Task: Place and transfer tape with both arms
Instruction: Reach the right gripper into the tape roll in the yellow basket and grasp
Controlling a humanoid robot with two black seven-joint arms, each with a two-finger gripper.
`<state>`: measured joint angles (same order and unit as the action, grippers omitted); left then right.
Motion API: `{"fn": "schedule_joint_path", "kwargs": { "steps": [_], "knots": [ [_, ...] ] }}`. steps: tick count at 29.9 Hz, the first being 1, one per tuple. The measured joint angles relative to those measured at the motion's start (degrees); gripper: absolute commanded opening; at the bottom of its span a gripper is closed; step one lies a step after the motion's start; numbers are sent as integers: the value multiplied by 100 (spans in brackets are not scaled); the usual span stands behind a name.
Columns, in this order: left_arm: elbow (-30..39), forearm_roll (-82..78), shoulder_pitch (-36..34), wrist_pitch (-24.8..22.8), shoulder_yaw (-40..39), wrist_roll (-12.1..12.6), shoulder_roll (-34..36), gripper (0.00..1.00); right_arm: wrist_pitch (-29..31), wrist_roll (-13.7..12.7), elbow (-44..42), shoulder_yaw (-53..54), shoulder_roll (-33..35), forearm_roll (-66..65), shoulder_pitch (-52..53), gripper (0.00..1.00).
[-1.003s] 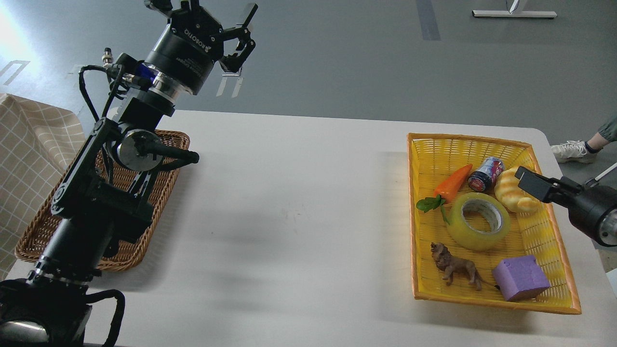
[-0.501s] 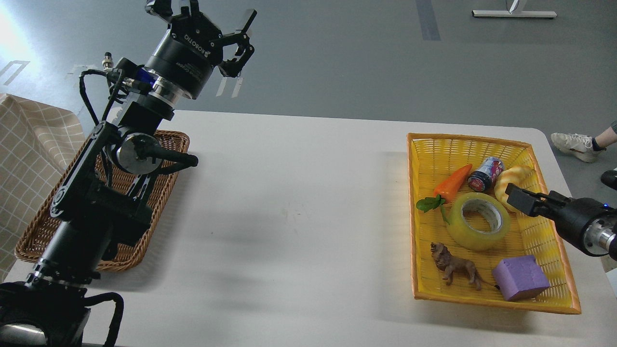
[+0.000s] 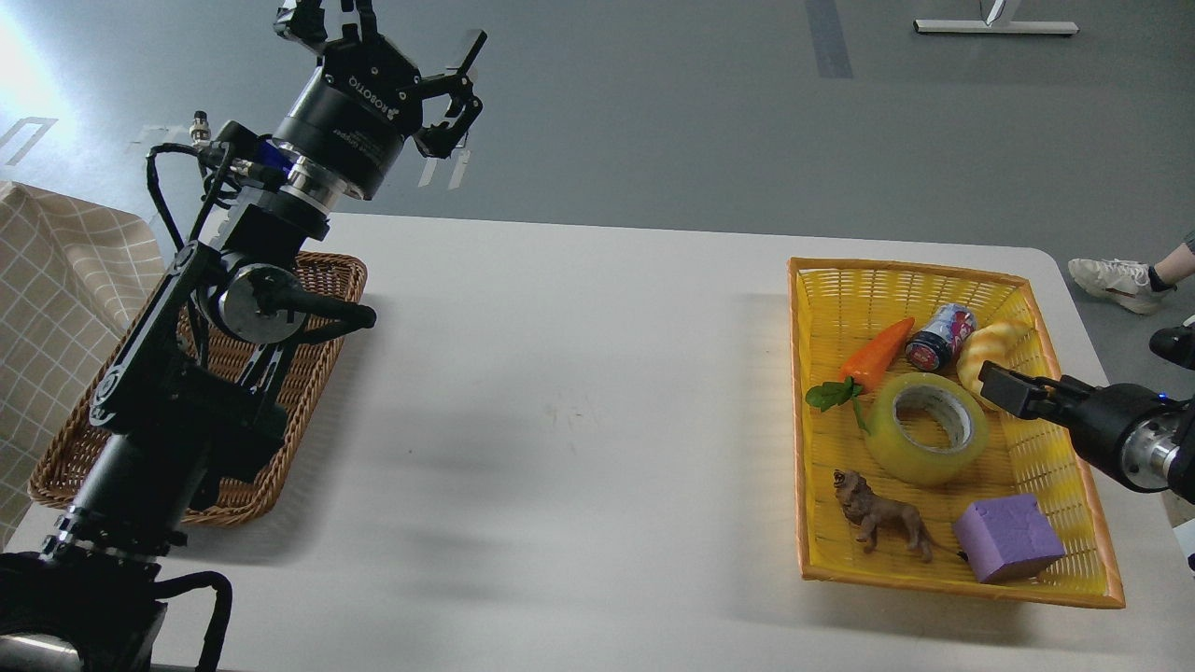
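Note:
The tape, a thick translucent yellow roll with a grey-white core, lies flat in the yellow basket on the right of the white table. My right gripper comes in from the right edge, low over the basket. Its dark tip is just right of the roll, in front of the croissant toy. Its fingers cannot be told apart. My left gripper is raised high beyond the table's far edge, open and empty, past the brown wicker basket.
The yellow basket also holds an orange carrot toy, a small can, a brown lion figure and a purple block. A checked cloth lies at the left edge. A person's shoe is beyond the table's right edge.
My right gripper has moved down and left, from over the croissant toy to beside the tape's right side. My left arm has drifted slightly left, still open.

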<state>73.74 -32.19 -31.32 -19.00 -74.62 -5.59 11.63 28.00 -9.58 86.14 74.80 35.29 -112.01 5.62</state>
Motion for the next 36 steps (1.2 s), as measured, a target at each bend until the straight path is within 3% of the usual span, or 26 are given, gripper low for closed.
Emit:
{"fn": "schedule_joint_path", "kwargs": {
  "steps": [7,14,22,25,27,30,36],
  "knots": [
    [0,9,-12,1,0,5,11,98,0,1,-81,-301,-162,-96,82,90],
    [-8,11,-12,-6,0,4,9,98,0,-25,-327,-490,-258,-261,157,78],
    [-9,19,-6,-30,-7,-2,11,98,0,-63,-480,-498,-436,-337,159,78],
    [-9,20,-6,-30,-9,-4,14,98,0,-69,-498,-498,-508,-339,159,70],
    [-9,20,-6,-28,-9,-4,14,98,0,-74,-505,-498,-554,-339,155,56],
    [-9,20,-6,-25,-23,-4,15,98,0,-86,-509,-501,-574,-345,144,46],
    [-18,20,-6,-15,-61,-4,24,98,0,-299,-508,-502,-568,-344,137,43]
  ]
}}
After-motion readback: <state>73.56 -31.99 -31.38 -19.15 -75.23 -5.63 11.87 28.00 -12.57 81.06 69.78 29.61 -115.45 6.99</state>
